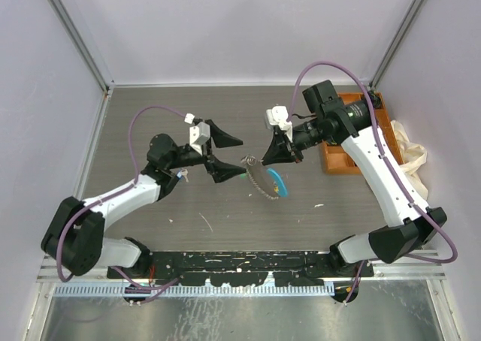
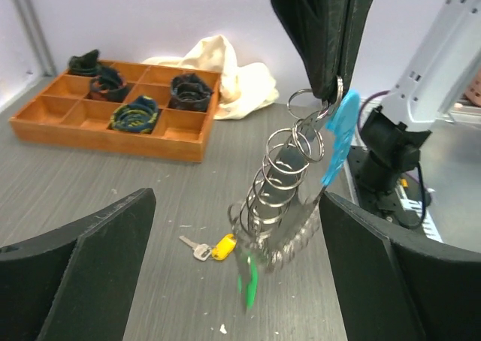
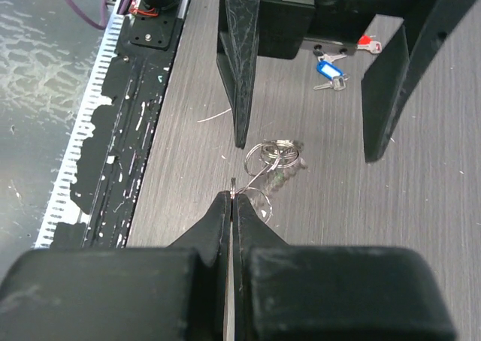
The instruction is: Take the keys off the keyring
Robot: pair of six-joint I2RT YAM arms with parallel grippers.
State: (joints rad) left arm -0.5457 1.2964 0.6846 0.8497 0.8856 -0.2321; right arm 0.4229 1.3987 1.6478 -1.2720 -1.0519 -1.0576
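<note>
My right gripper (image 3: 232, 196) is shut on the top ring of the keyring (image 3: 274, 157), a string of silver rings and chain. The keyring (image 2: 289, 172) hangs from it above the table, with a light-blue plastic piece (image 2: 338, 131) at its side and a green key (image 2: 249, 277) dangling blurred at the bottom. My left gripper (image 2: 237, 206) is open, one finger on each side of the hanging keyring and touching nothing. A yellow-headed key (image 2: 214, 247) lies loose on the table. A blue key (image 3: 328, 70) and a red key (image 3: 366, 42) lie near the left arm.
A wooden compartment tray (image 1: 336, 167) holding dark coiled items stands at the right, with a white cloth (image 1: 409, 149) beside it. A black rail (image 1: 233, 262) runs along the near table edge. Grey walls close in the left, back and right.
</note>
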